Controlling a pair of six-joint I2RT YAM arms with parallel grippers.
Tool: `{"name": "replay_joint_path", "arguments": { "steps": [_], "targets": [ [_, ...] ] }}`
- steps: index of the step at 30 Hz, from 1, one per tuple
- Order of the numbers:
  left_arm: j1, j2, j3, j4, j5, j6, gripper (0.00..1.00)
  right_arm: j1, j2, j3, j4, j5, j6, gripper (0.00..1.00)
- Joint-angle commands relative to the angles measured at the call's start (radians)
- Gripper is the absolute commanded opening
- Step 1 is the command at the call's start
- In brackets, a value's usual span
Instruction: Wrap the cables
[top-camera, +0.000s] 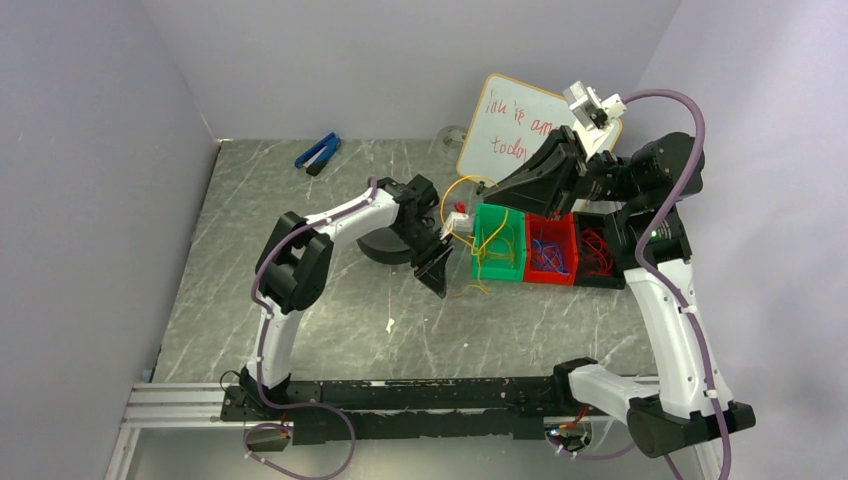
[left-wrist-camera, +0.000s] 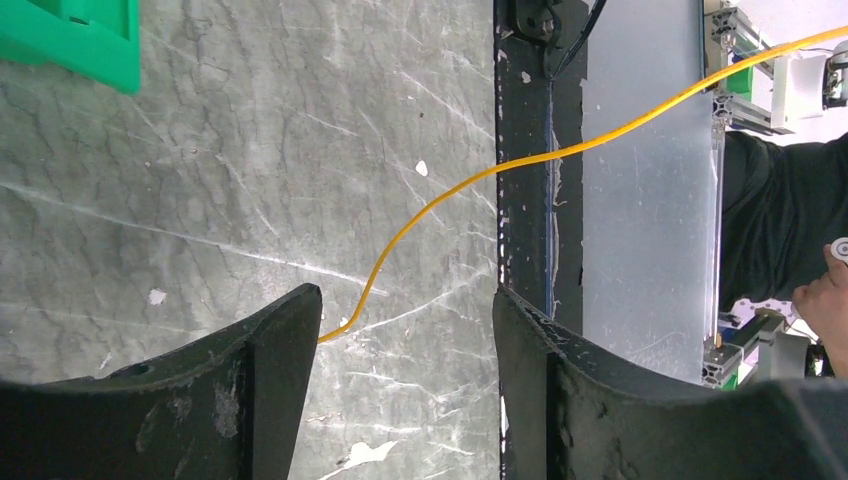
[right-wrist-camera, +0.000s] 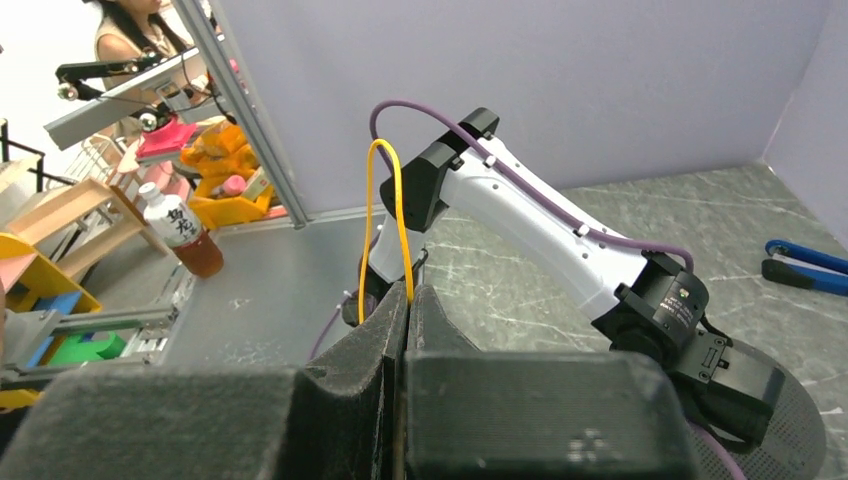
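Beside the green bin (top-camera: 497, 272), the left gripper (left-wrist-camera: 408, 300) stands wide, the yellow cable (left-wrist-camera: 450, 190) running between its jaws. Over the bin's far edge, the right gripper (right-wrist-camera: 408, 290) pinches that cable.

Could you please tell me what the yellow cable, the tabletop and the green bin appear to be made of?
Yellow cable: likely plastic-sheathed wire, smooth, bending in soft loops. Tabletop: grey, veined like marble, faintly glossy; stone or laminate, unclear. Green bin: moulded plastic by its uniform colour and sheen.
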Motion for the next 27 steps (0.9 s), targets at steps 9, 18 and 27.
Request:
{"name": "replay_joint_path", "arguments": {
  "steps": [9, 18, 27],
  "targets": [
    [0.028, -0.025, 0.023, 0.149, 0.057, -0.193, 0.7, 0.016, -0.007, -0.026, 0.253, -0.079, 0.195, 0.0],
    [0.033, -0.083, -0.026, 0.234, 0.077, -0.255, 0.72, 0.018, -0.003, -0.037, 0.276, -0.081, 0.214, 0.0],
    [0.035, -0.141, -0.036, 0.258, -0.018, -0.251, 0.71, 0.018, -0.001, -0.049, 0.2, -0.065, 0.137, 0.0]
  ]
}}
